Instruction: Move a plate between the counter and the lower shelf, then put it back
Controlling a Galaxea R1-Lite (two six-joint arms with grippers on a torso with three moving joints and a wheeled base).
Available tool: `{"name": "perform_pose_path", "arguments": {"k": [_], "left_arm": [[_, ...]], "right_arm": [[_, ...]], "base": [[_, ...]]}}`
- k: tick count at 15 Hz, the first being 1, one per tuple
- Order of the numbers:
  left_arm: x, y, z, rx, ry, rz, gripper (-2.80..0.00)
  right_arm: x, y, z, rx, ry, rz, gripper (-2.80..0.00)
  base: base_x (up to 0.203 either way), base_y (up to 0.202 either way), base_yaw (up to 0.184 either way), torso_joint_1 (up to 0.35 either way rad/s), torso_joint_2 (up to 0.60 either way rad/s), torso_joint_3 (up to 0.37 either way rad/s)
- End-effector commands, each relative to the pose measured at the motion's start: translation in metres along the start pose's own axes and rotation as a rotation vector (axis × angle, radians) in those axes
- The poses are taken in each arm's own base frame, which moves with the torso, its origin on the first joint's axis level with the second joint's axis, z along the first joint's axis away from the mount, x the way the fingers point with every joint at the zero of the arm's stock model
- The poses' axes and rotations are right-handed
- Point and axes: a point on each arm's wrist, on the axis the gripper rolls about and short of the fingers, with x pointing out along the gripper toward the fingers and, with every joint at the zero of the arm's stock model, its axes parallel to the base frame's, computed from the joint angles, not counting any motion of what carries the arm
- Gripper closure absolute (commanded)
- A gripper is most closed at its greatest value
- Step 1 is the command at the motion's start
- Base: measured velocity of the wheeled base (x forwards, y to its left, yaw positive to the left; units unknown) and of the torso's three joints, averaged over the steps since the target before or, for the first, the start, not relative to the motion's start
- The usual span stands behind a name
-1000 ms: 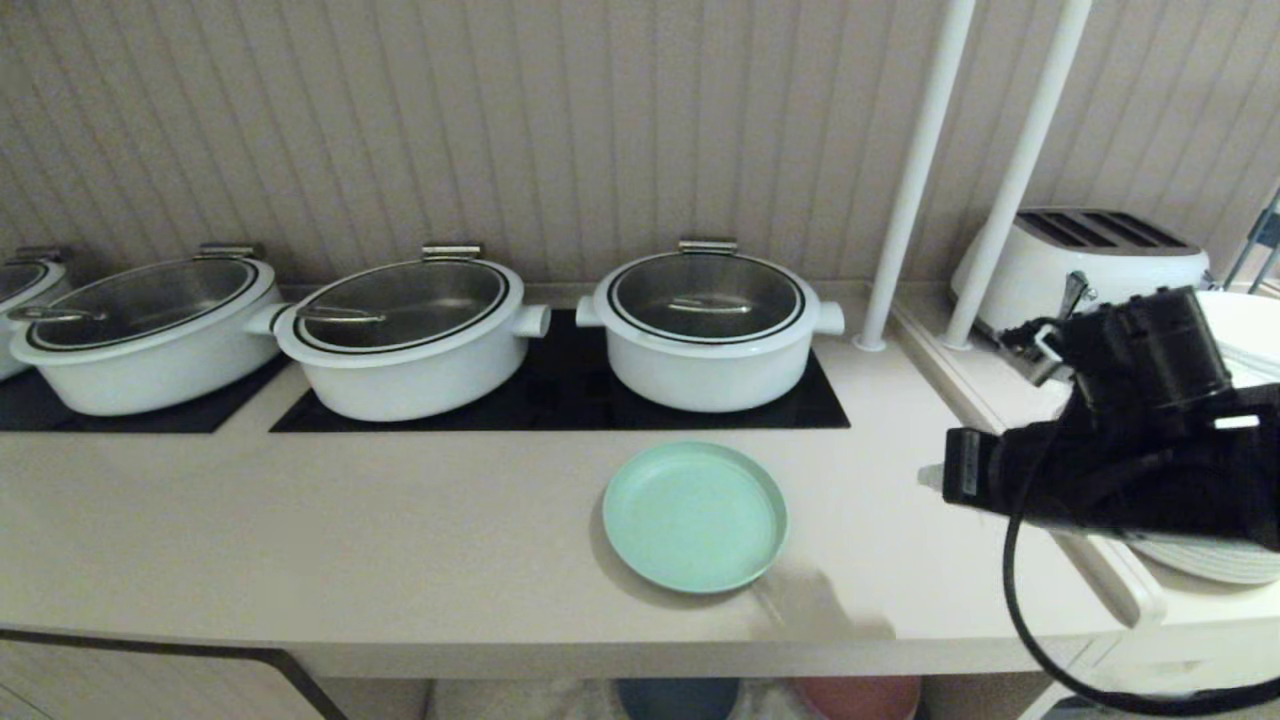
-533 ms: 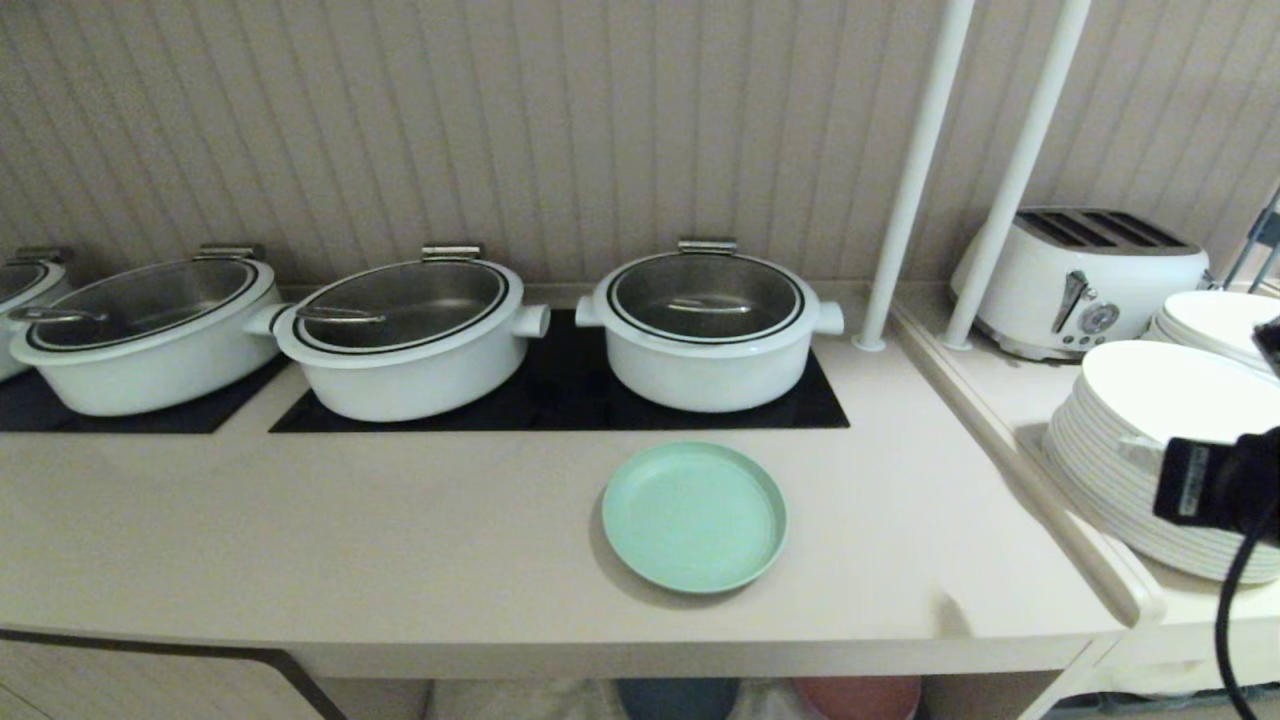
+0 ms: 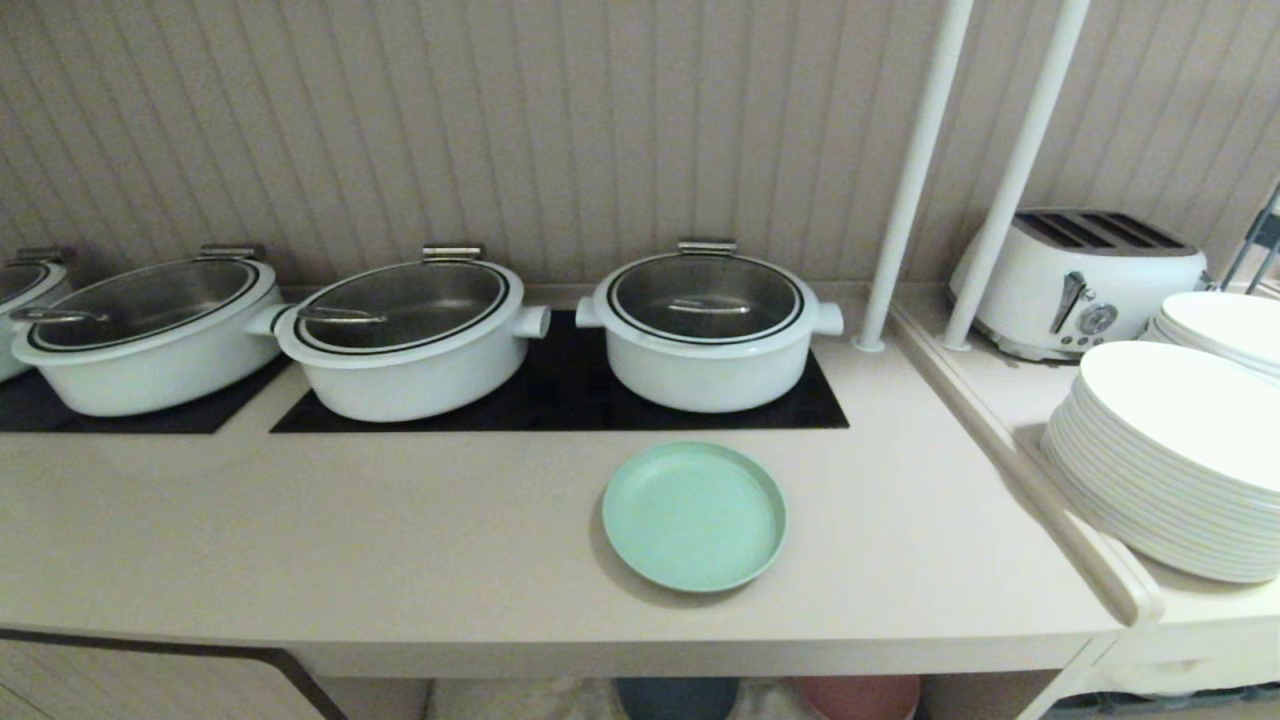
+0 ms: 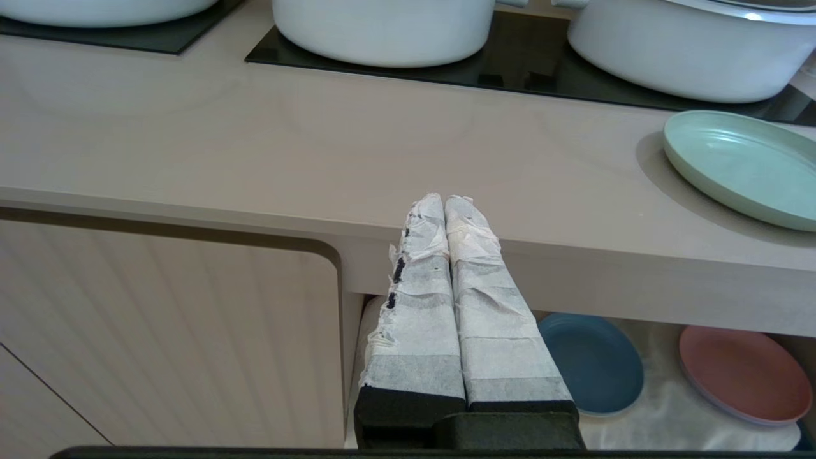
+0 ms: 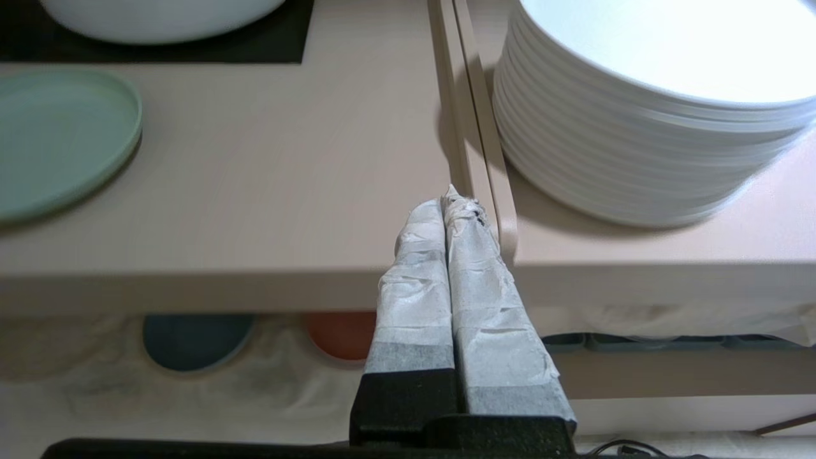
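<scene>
Nearest the robot, both grippers hang in front of the counter's edge with nothing in them: the left gripper (image 4: 444, 203) has its taped fingers pressed together, and the right gripper (image 5: 451, 201) is likewise fully closed, sitting by the seam between the counter (image 3: 400, 540) and the narrower side ledge (image 3: 1120, 590). Below, the lower shelf (image 4: 644, 421) holds a blue plate (image 4: 593, 363) and a pink plate (image 4: 743, 373) on its pale cloth. The mint-green plate (image 3: 694, 516) lies flat on the counter, just in front of the black hob panel (image 3: 560, 400) and the round white pot (image 3: 708, 325). The likely risks: a low rim lying flat gives closed or barely parted fingers little to catch, so a grasp may skid the plate toward the front edge or the pot; a reach from the right could brush the stack of white plates (image 3: 1170, 460); and the shelf's free space is tight beside the two plates.
</scene>
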Motion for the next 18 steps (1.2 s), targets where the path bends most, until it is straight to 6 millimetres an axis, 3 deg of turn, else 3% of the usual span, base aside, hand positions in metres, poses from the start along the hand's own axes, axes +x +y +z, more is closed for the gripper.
{"name": "perform_pose_path", "arguments": {"k": [1, 4, 6, 15, 18], "left_arm": [[0.0, 0.0, 0.0, -0.001, -0.002, 0.001, 0.0], [0.0, 0.0, 0.0, -0.001, -0.001, 0.001, 0.0], [0.0, 0.0, 0.0, -0.001, -0.002, 0.001, 0.0], [0.0, 0.0, 0.0, -0.001, -0.001, 0.001, 0.0], [0.0, 0.0, 0.0, -0.001, -0.002, 0.001, 0.0]], "right_arm": [[-0.034, -0.001, -0.024, -0.001, -0.138, -0.003, 0.0], [-0.054, -0.001, -0.057, -0.033, -0.182, 0.004, 0.0], [-0.052, -0.001, -0.073, -0.042, -0.141, 0.014, 0.0], [-0.05, -0.001, -0.076, 0.023, -0.14, 0.012, 0.0], [-0.053, -0.001, -0.059, 0.048, -0.346, 0.014, 0.0]], "base": [[0.0, 0.0, 0.0, 0.0, 0.0, 0.0], [0.0, 0.0, 0.0, 0.0, 0.0, 0.0], [0.0, 0.0, 0.0, 0.0, 0.0, 0.0], [0.0, 0.0, 0.0, 0.0, 0.0, 0.0], [0.0, 0.0, 0.0, 0.0, 0.0, 0.0]]}}
